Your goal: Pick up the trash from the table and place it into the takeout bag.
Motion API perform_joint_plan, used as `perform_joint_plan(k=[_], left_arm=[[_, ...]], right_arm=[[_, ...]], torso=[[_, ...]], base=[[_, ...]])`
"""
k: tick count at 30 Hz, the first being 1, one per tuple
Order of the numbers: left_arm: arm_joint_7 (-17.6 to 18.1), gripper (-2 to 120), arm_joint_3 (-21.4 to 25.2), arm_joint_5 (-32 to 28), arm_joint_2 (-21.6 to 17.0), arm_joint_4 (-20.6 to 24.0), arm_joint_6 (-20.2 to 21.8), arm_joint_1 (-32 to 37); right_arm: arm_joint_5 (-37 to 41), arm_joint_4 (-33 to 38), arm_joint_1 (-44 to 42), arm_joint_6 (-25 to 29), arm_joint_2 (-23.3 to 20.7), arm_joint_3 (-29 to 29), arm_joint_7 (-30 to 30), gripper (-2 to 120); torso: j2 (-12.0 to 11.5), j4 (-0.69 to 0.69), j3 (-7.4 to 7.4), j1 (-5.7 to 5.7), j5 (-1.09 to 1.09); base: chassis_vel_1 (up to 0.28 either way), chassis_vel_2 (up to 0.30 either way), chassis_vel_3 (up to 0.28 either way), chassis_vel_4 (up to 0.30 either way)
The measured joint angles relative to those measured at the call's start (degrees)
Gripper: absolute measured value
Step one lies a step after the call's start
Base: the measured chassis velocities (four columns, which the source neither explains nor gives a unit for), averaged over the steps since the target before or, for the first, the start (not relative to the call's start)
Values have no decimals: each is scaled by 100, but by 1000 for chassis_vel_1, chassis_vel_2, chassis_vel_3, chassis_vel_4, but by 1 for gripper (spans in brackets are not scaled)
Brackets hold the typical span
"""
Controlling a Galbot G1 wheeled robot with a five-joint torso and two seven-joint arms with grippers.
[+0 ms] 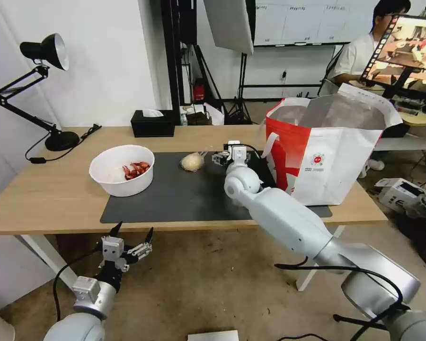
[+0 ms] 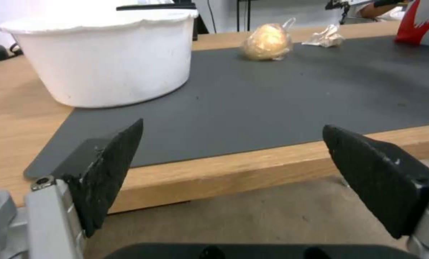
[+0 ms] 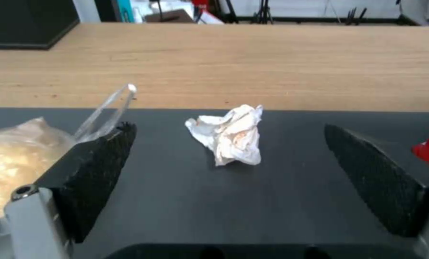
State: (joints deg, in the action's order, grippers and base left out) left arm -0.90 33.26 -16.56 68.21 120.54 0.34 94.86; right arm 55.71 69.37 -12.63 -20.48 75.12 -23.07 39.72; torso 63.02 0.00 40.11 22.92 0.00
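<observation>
On the table (image 1: 42, 199) lies a dark mat (image 1: 184, 199). A white bowl (image 1: 121, 170) with red shells stands on the mat's left end. A beige wrapped ball (image 1: 192, 162) lies mid-mat. My right gripper (image 1: 232, 152) hovers open just right of the ball. In the right wrist view the crumpled white tissue (image 3: 231, 135) lies on the mat between and just beyond the open gripper's (image 3: 228, 126) fingers, not touched. The red-and-white takeout bag (image 1: 326, 147) stands open at the table's right end. My left gripper (image 1: 130, 237) hangs open just in front of the table's front edge, a little above table height.
A black tissue box (image 1: 152, 123) and a black desk lamp (image 1: 47, 94) stand along the table's far side. From the left wrist view, the bowl (image 2: 104, 54), ball (image 2: 266, 42), tissue (image 2: 325, 37) and bag corner (image 2: 420, 21) lie beyond the open left gripper (image 2: 232, 125).
</observation>
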Motion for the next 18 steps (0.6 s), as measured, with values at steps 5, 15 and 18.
perform_joint_plan(k=[5, 15, 18], left_arm=[[-7, 100, -12, -54, -5, 80, 28, -7], [-13, 100, -4, -121, -9, 82, 64, -24], [-15, 100, -44, -113, 22, 34, 64, -40]], right_arm=[[53, -311, 184, -213, 103, 87, -266, 100], [-21, -611, 288, -338, 158, 156, -595, 100], [-43, -785, 341, -414, 196, 189, -742, 100]], torso=[[0, 0, 0, 0, 0], [0, -1, 0, 0, 0], [0, 0, 0, 0, 0]], base=[[0, 0, 0, 0], [0, 0, 0, 0], [0, 0, 0, 0]])
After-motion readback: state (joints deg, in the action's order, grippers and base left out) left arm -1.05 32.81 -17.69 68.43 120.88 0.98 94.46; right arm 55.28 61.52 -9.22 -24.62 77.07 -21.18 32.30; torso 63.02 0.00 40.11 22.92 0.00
